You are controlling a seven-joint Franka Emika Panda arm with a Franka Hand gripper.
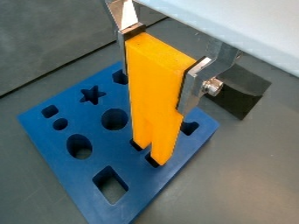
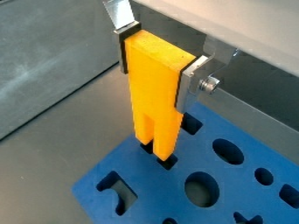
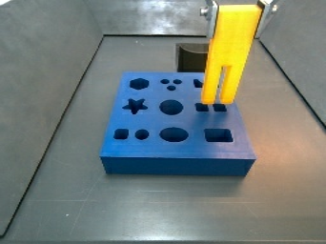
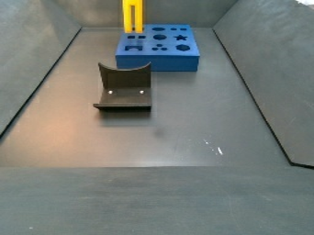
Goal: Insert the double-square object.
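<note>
- Blue block with shaped holes lies flat on the dark floor, near the back wall; holes face up so pieces drop in vertically.
- Dark grey curved block stands on the floor, well apart from the blue block, nearer the camera in a side view. Not involved here.
- Double-square object: tall yellow fork, upright, prongs down, slab up. Both wrist views show the prong tips just above the pair of square holes near one edge of the block. Judgement: aligned, insertion not yet started.
- Gripper sits directly above the block, clamped on the yellow slab; silver fingers press its two opposite narrow faces. Gripping high keeps the fingers clear of the block and leaves the prongs free.
- Judgement: next is a straight push down; any tilt could jam both prongs at once.
</note>
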